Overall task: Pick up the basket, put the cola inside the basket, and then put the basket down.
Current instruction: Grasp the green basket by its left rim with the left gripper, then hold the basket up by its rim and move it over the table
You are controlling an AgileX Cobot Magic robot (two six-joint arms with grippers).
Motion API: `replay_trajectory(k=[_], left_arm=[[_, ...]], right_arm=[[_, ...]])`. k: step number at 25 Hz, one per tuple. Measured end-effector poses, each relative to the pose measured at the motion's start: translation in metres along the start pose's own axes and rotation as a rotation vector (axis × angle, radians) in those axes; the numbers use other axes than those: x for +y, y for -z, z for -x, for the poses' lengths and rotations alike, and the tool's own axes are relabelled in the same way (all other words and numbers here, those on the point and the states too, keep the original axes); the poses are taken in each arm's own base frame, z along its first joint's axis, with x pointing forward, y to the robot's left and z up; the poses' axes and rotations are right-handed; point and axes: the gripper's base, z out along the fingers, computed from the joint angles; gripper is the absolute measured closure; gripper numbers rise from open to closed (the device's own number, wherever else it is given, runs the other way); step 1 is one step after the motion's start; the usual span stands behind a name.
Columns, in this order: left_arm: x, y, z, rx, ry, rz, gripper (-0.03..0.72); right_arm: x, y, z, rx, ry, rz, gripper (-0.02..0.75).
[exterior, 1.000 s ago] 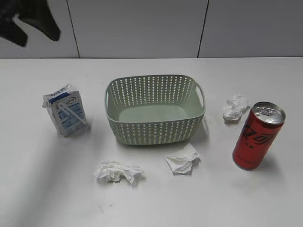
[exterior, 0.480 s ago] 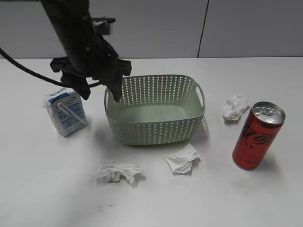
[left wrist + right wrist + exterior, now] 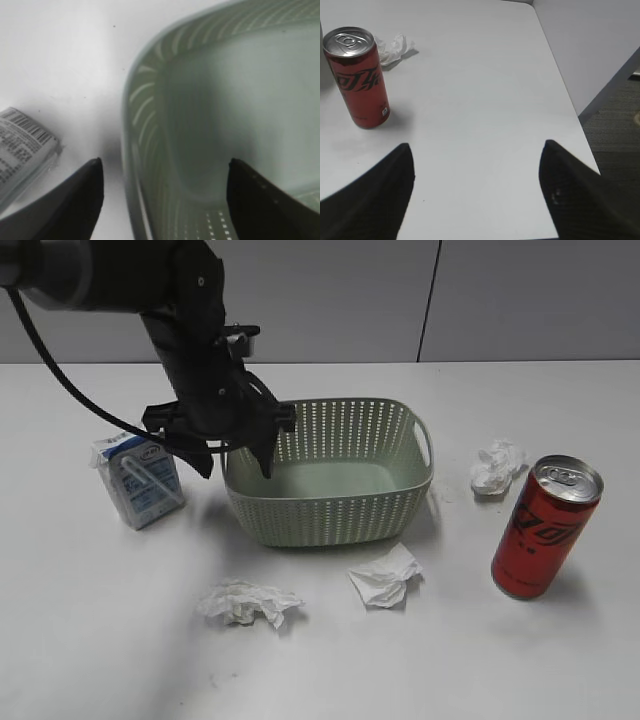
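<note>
Nearest the camera, the cola [image 3: 545, 527] stood upright at the table's [image 3: 480, 660] right, well apart from the basket [image 3: 330, 475] at centre, whose left rim was straddled by the spread left gripper [image 3: 233, 455], while the right gripper [image 3: 475, 195] hovered wide over bare tabletop.

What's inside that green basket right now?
The basket looks empty: only its bare green floor shows. One finger of the left gripper dips inside its left wall and hides that corner. The cola stands outside.
</note>
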Motion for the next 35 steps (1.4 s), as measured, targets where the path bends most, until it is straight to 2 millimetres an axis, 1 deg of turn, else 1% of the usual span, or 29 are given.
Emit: replay_trajectory(k=[3,5,6,13,15,21,24,29,32,35], left_arm=[[0.002,-0.014,0.0,0.027,0.017,0.013,0.106],[0.003,-0.018,-0.001,0.035,0.023,0.017,0.127],[0.003,-0.019,-0.001,0.037,0.027,0.017,0.15],[0.003,-0.024,0.0,0.034,0.069,0.02,0.363],[0.004,-0.026,0.0,0.047,0.072,0.025,0.444],[0.004,-0.026,-0.001,0.051,0.118,0.027,0.65],[0.004,-0.026,-0.001,0.051,0.131,0.021,0.682],[0.003,-0.024,-0.001,0.051,0.14,0.011,0.684],[0.001,-0.015,-0.001,0.039,0.145,0.004,0.685],[0.002,0.003,0.001,0.007,0.195,-0.023,0.685]], right_arm=[[0.0,0.0,0.0,0.0,0.0,0.0,0.148],[0.0,0.0,0.0,0.0,0.0,0.0,0.148],[0.0,0.0,0.0,0.0,0.0,0.0,0.148],[0.0,0.0,0.0,0.0,0.0,0.0,0.148],[0.0,0.0,0.0,0.0,0.0,0.0,0.148],[0.0,0.0,0.0,0.0,0.0,0.0,0.148],[0.0,0.0,0.0,0.0,0.0,0.0,0.148],[0.0,0.0,0.0,0.0,0.0,0.0,0.148],[0.0,0.0,0.0,0.0,0.0,0.0,0.148],[0.0,0.0,0.0,0.0,0.0,0.0,0.148]])
